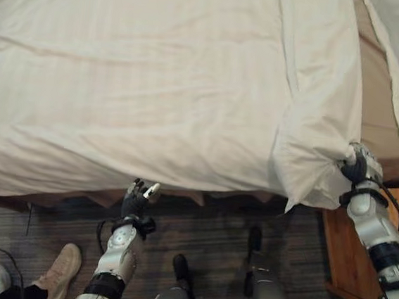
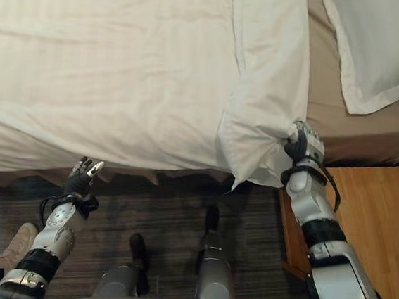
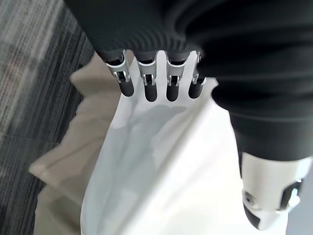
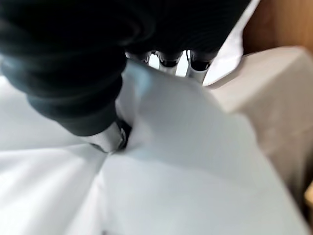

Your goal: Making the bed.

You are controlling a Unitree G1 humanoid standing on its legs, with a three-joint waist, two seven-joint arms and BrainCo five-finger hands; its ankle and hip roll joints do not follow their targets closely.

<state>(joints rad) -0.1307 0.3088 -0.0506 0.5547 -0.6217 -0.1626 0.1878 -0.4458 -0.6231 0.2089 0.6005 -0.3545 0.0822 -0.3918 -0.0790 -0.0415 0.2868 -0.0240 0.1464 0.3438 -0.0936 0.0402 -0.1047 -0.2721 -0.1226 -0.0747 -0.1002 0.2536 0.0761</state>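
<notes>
Covering the bed, white duvet (image 1: 142, 80), right hand (image 1: 357, 165) gripping its corner, striped carpet (image 1: 205, 235)

We grip the bunched corner of the white duvet (image 2: 191, 85) with our right hand (image 2: 300, 144) at the bed's edge, left hand (image 2: 82, 177) open below it, a pillow (image 2: 379, 47) nearby.

duvet (image 1: 156, 82): white cloth, matt, softly creased, faint woven stripe | pillow (image 2: 379, 47): white cloth, matt, smooth | bed sheet (image 2: 371, 127): beige cloth, matt | floor (image 1: 212, 242): dark carpet, rough streaked pile | nightstand (image 2: 370, 215): orange-brown wood, smooth, slight sheen | right hand (image 1: 359, 165): dark ribbed cover, matt | left hand (image 1: 136, 201) fingers (image 3: 148, 84): silver metal, glossy, dark tips
</notes>
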